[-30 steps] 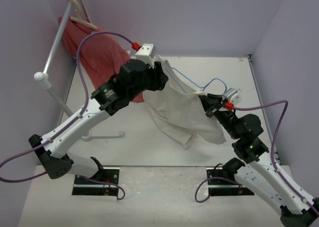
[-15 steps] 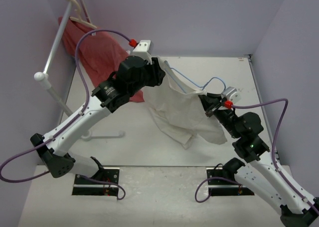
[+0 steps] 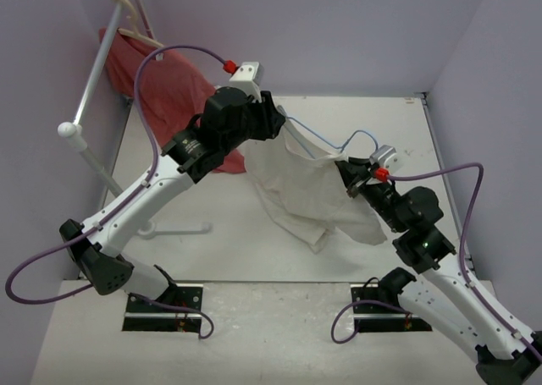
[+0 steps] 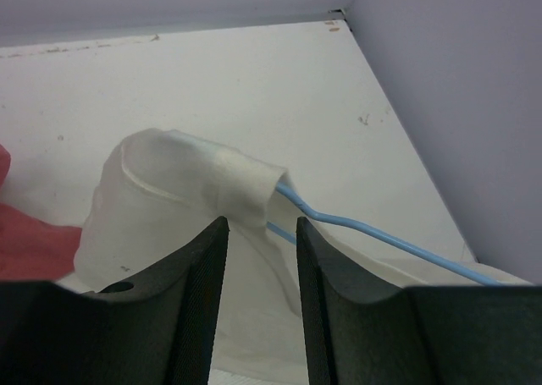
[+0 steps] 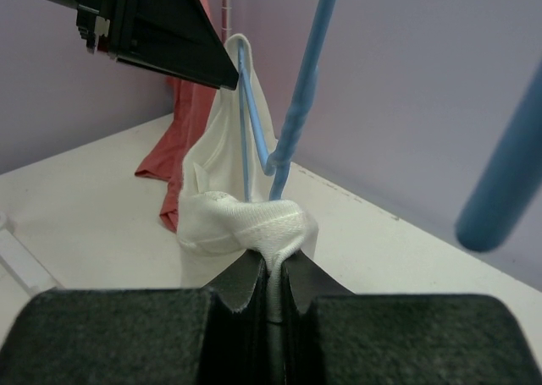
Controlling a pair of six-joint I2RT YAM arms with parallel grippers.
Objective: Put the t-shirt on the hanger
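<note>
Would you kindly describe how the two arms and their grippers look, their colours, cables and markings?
Both the left arm and right arm have white link shells with black joint housings. A purple cable loops along each, tipped by a red connector near the wrist. A green light glows on the right arm. The fingers are thick, matte black wedges.

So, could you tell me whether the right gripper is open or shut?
Shut: the right gripper pinches a fold of the t-shirt, beside the hanger.

Wrinkled cream t-shirt [image 3: 296, 190] held aloft, sagging; light-blue wire hanger [image 5: 305, 72] partly inside its upper edge.
</note>
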